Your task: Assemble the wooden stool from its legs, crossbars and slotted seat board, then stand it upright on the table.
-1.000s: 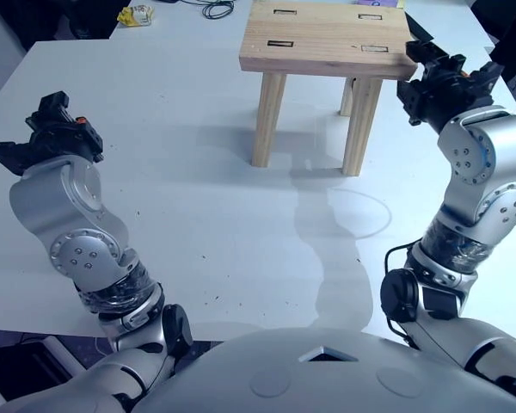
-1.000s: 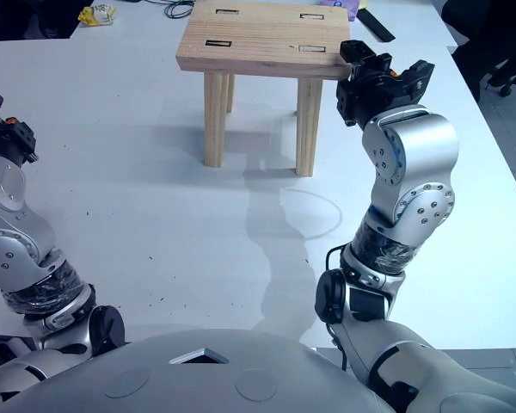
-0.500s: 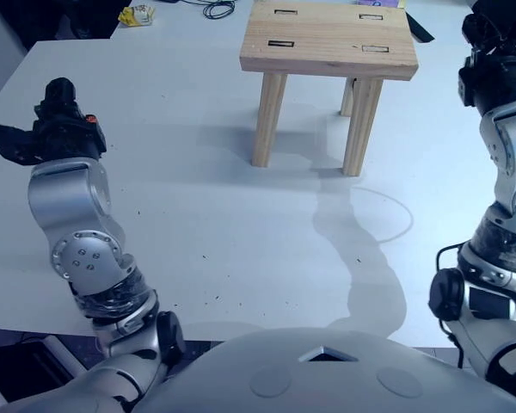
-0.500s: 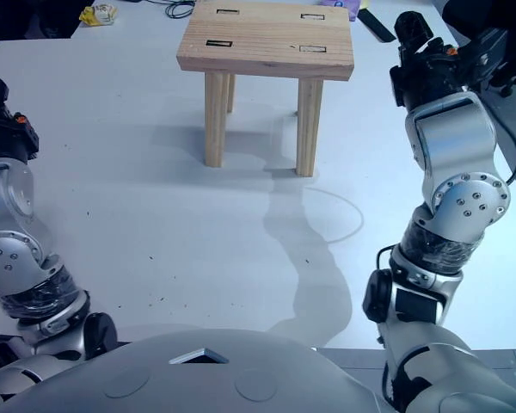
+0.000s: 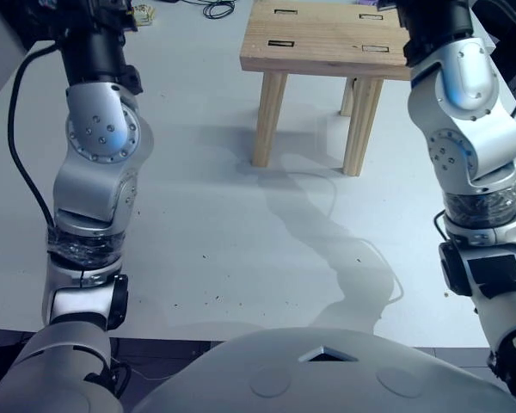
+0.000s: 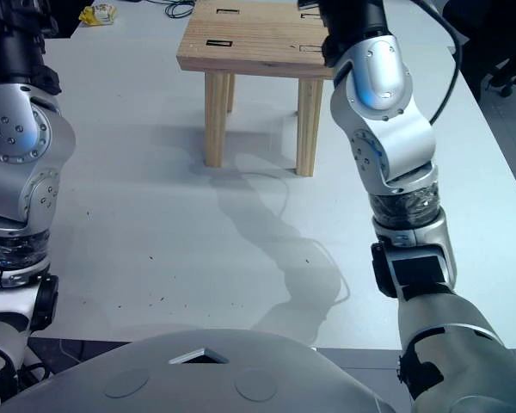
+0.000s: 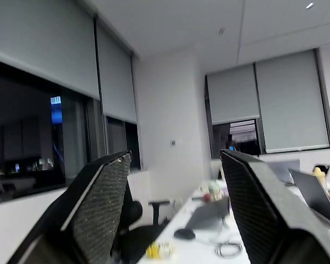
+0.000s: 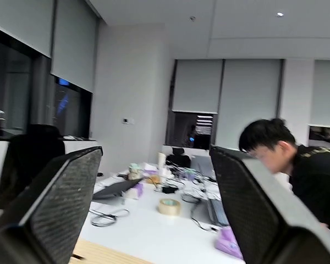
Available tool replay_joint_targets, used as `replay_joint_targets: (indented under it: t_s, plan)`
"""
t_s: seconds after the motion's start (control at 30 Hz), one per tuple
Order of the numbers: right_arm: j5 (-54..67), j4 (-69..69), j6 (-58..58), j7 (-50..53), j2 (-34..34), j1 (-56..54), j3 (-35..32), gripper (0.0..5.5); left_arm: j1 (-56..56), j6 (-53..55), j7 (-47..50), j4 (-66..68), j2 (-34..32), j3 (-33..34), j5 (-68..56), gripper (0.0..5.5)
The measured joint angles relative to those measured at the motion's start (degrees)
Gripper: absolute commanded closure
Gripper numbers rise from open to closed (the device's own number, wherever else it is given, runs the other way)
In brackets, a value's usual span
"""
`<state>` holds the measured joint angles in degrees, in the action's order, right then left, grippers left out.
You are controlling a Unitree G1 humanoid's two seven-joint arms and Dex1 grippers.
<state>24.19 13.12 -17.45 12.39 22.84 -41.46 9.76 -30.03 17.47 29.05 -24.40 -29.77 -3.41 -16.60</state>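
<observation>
The wooden stool (image 5: 327, 39) stands upright on its legs at the far middle of the white table (image 5: 198, 224), slotted seat board on top. My left arm (image 5: 95, 129) is raised upright over the table's left side. In the left wrist view my left gripper (image 7: 176, 212) is open, with just the room between its fingers (image 7: 96, 212). My right arm (image 5: 464, 103) is raised just right of the stool's seat, partly covering its right edge. My right gripper (image 8: 154, 206) is open too and holds nothing; its fingers (image 8: 63, 206) point out at the room.
A small yellow item (image 5: 139, 13) and black cables (image 5: 217, 9) lie at the table's far edge. Near and middle parts of the table are bare. Beyond the table stand desks with laptops and a tape roll (image 8: 169, 206).
Both arms have swung up from over the table to upright, lifting the grippers past the top of the eye views. The right gripper left the stool's right edge. The stool stayed put.
</observation>
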Motion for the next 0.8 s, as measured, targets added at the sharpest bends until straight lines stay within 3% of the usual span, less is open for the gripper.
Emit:
replay_joint_targets:
  t_s: [0.17,0.33,0.57,0.8]
  plan:
    - [-1.40,2.92,-4.09,-1.38,-4.66,-1.65,-2.24,1.91,-0.88,1.37,-2.03,-1.14,11.13,0.79,-1.67,2.51]
    - [-4.29,2.38,-3.56,-0.05,-9.88,1.26,-4.79,1.91,0.63,1.63,-7.27,-1.38,17.13,-1.04,-1.77,2.51]
    - [-12.86,-0.21,-1.76,3.41,-13.21,7.55,-8.69,1.91,4.38,1.59,-15.16,1.83,15.44,4.19,0.19,2.51]
    - [-16.01,-0.42,-0.97,3.02,-15.31,9.04,-10.37,1.91,4.84,0.56,-16.88,2.63,15.56,5.80,5.15,2.51]
